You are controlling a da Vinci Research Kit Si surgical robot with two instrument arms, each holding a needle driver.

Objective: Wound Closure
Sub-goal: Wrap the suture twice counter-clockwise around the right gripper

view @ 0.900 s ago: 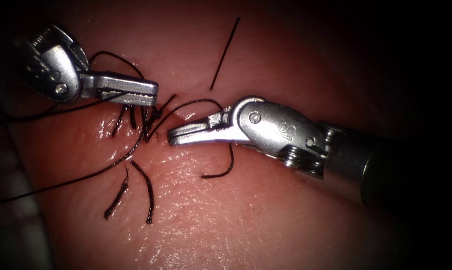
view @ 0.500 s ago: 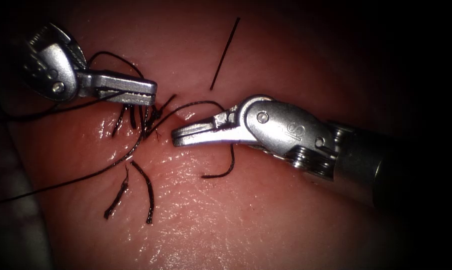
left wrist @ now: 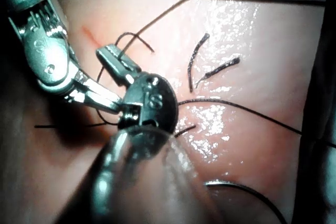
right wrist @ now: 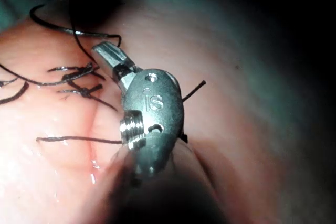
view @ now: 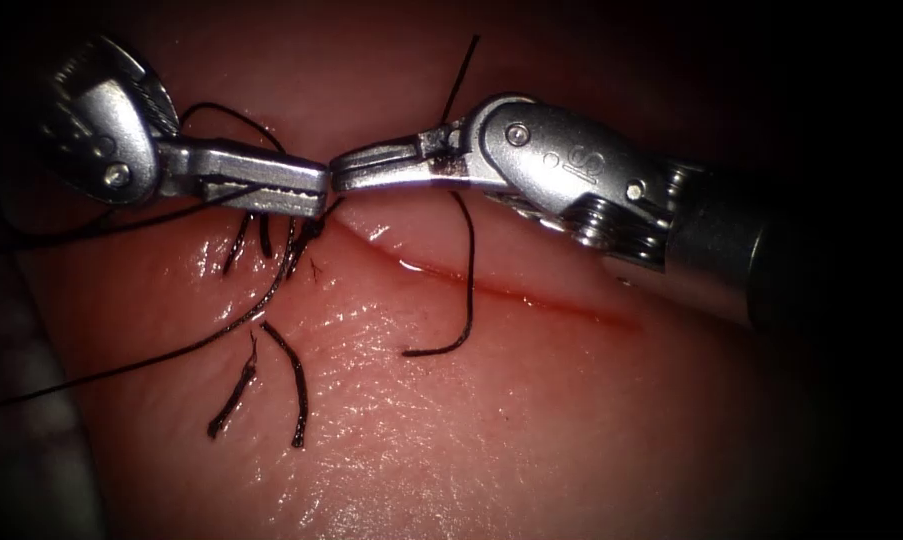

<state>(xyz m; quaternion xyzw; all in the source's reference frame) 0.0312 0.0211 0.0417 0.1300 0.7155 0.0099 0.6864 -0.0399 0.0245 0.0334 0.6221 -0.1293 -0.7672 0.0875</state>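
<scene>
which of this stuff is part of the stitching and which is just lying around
In the job:
- left tool, shut on the thread
- right tool, shut; I cannot tell whether it grips anything
- needle, lying on the tissue, in neither tool
- cut and knot

Lying about:
- cut ends of thread, left of the cut
- red fluid along the cut

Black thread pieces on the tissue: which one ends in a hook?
The long black strand below the right pincer, curling left at its end; the two frayed bits lie nearly straight.
</scene>
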